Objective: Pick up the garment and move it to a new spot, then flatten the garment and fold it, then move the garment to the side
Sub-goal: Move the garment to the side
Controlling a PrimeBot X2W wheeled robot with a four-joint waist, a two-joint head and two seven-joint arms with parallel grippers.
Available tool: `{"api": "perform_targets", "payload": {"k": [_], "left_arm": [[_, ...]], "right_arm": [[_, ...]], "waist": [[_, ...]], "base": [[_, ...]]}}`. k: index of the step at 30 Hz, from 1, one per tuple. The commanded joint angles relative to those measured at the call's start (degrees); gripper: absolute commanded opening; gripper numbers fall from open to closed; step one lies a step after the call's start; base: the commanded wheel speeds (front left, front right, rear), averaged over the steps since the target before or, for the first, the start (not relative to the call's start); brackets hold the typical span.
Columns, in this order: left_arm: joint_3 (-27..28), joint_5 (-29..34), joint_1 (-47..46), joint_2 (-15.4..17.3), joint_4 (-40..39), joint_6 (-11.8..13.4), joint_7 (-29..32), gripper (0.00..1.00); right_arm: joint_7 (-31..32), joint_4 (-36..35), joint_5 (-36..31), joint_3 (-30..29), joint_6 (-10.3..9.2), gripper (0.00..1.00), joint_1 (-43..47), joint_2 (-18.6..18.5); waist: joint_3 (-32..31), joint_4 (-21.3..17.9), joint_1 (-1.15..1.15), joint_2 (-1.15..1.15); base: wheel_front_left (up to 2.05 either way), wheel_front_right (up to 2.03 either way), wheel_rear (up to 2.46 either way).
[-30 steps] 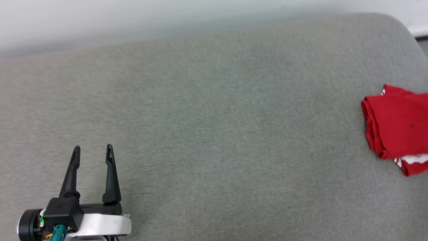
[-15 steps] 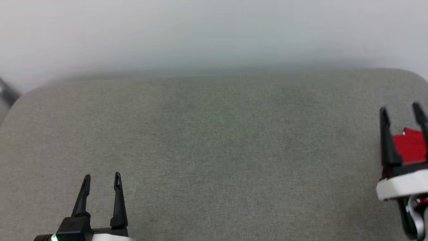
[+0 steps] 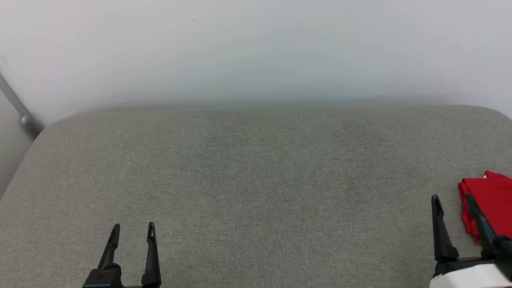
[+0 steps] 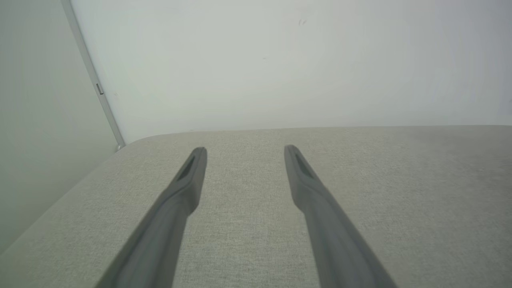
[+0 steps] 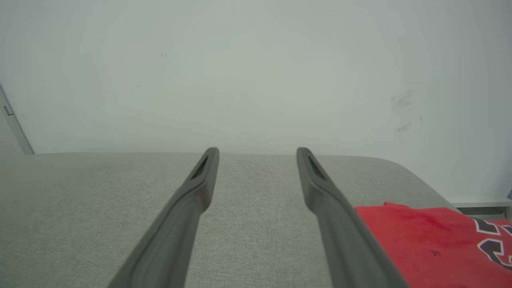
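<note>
The garment (image 3: 490, 200) is a folded red bundle lying at the far right edge of the grey cushioned surface (image 3: 256, 180). In the right wrist view the garment (image 5: 424, 244) shows red cloth with black, white-outlined lettering at its right end. My right gripper (image 3: 454, 202) stands open just left of the garment, its right finger overlapping the cloth's edge in the head view, nothing between the fingers. From the right wrist, the right gripper (image 5: 258, 154) points at bare cushion. My left gripper (image 3: 133, 230) is open at the lower left over bare cushion, and the left gripper (image 4: 245, 151) holds nothing.
A pale wall (image 3: 256, 52) rises behind the cushion. A grey metal rail (image 3: 18, 108) slants down at the far left by the cushion's rounded corner. The cushion's right end curves off near the garment.
The head camera has tilted up and turned, so the wall fills more of the picture. The right gripper has come into view beside the garment. Both grippers stay open.
</note>
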Motion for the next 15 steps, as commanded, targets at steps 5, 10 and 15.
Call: {"api": "perform_targets", "payload": {"k": [5,10,15], "left_arm": [[-0.2,0.2,1.2,-0.1,1.0,0.5,-0.1,1.00],[-0.2,-0.2,1.6,-0.1,1.2,0.7,-0.1,1.00],[-0.4,-0.6,1.6,-0.1,1.1,0.4,-0.1,1.00]], "right_arm": [[-0.4,-1.2,-0.2,-0.1,-0.05,1.00,3.3,1.8],[-0.6,-2.0,-0.1,-0.2,-0.05,1.00,4.7,2.8],[-0.7,-2.1,-0.3,0.2,-0.05,1.00,5.4,3.2]], "waist": [[-0.8,0.5,0.01,0.00],[-1.2,0.7,0.01,0.00],[-1.2,0.7,0.01,0.00]], "base": [[0.00,0.00,0.00],[0.00,0.00,0.00],[0.00,0.00,0.00]]}}
